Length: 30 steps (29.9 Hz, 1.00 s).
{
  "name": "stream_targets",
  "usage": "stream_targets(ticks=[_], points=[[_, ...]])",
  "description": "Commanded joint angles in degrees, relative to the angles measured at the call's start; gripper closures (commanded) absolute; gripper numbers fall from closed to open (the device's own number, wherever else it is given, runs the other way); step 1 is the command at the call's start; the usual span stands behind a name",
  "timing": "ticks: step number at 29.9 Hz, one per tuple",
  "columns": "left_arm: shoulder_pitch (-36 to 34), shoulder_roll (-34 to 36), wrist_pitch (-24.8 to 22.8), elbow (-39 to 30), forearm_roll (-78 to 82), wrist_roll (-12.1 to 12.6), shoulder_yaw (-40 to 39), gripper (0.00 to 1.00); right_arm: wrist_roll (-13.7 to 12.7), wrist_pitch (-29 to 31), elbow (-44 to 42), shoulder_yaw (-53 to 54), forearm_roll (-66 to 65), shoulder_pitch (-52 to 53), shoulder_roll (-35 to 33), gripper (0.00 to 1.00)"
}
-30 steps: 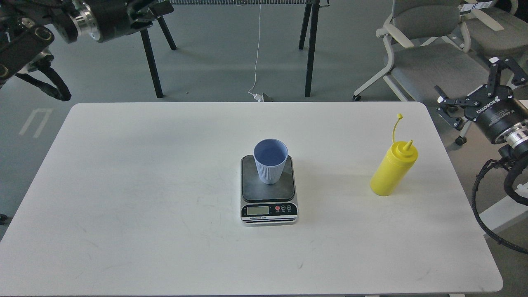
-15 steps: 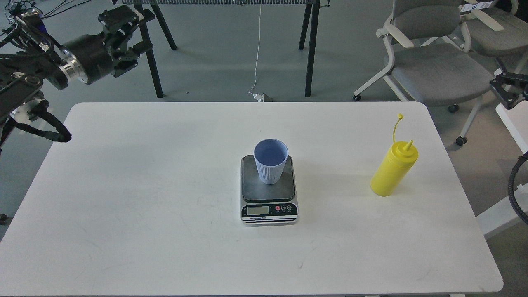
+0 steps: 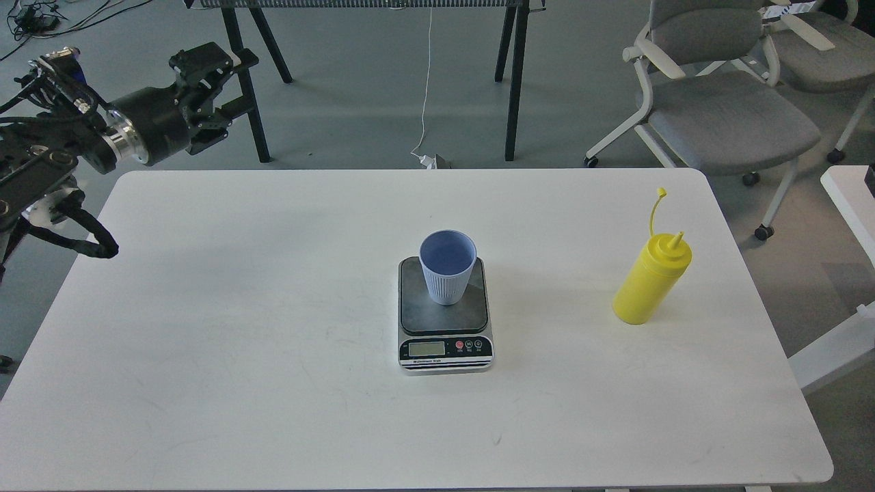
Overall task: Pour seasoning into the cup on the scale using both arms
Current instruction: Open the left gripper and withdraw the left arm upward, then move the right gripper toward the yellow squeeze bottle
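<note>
The light-blue ribbed cup (image 3: 448, 266) stands upright on the dark plate of the silver scale (image 3: 445, 345) at the middle of the white table. The yellow seasoning bottle (image 3: 649, 280) stands upright near the table's right edge, its cap strap sticking up. My left gripper (image 3: 231, 96) hovers beyond the table's far left corner, well away from cup and bottle, with its two fingers apart and nothing between them. My right gripper is out of view.
The white table (image 3: 239, 328) fills most of the view. Black table legs (image 3: 513, 82) stand behind it on the grey floor. Grey office chairs (image 3: 724, 109) stand at the back right. A white frame piece (image 3: 847, 198) lies off the table's right edge.
My left arm has swung down and left toward the table's far left corner. My right arm has drawn back to the right and left the view. Cup, scale and bottle have not moved.
</note>
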Motion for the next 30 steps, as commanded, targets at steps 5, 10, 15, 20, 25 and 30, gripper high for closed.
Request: stream_targets(ticks=[5, 10, 15, 20, 25, 30], points=[[0.55, 0.03, 0.0, 0.09, 1.19, 0.0, -0.04, 0.15, -0.21, 0.0, 11.71, 0.03, 2.55, -8.4, 0.38, 0.0], [0.73, 0.03, 0.0, 0.09, 1.28, 0.0, -0.04, 0.15, -0.21, 0.0, 16.03, 0.03, 2.38, -13.85, 0.38, 0.0], [0.99, 0.12, 0.0, 0.09, 1.28, 0.0, -0.04, 0.14, -1.17, 0.0, 16.65, -0.41, 1.06, -19.48, 1.69, 0.0], [1.78, -0.41, 0.0, 0.09, 1.28, 0.0, -0.04, 0.14, -1.88, 0.0, 15.94, -0.32, -3.77, -20.72, 5.29, 0.01], [2.13, -0.76, 0.0, 0.09, 1.28, 0.0, -0.04, 0.14, -1.96, 0.0, 15.5, -0.32, -7.63, -20.63, 8.54, 0.01], [2.22, -0.5, 0.0, 0.09, 1.19, 0.0, -0.04, 0.13, -2.05, 0.0, 11.91, -0.76, -9.49, -19.84, 11.18, 0.0]])
